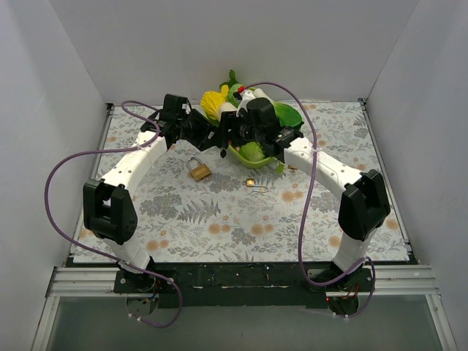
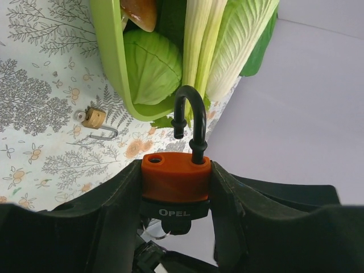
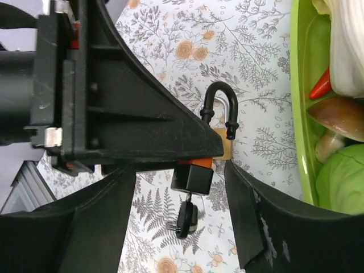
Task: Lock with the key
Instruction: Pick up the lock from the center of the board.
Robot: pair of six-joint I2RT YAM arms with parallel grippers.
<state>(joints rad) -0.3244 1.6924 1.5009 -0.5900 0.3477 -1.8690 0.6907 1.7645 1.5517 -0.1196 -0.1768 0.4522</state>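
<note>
My left gripper [image 2: 175, 190] is shut on an orange and black padlock [image 2: 175, 176] and holds it above the table. Its black shackle [image 2: 190, 116] stands open, one leg out of the body. In the right wrist view the padlock [image 3: 193, 173] has a black-headed key [image 3: 186, 219] with a ring sticking out of its underside. My right gripper [image 3: 182, 222] is open, with a finger on each side of the key and not touching it. In the top view the two grippers, left [image 1: 208, 131] and right [image 1: 235, 135], meet near the back of the table.
A brass padlock [image 1: 197, 170] lies on the flowered mat below the grippers. A small brass padlock [image 1: 252, 183] lies to its right, also in the left wrist view [image 2: 94, 118]. A green basket [image 2: 114, 62] of toy vegetables stands at the back.
</note>
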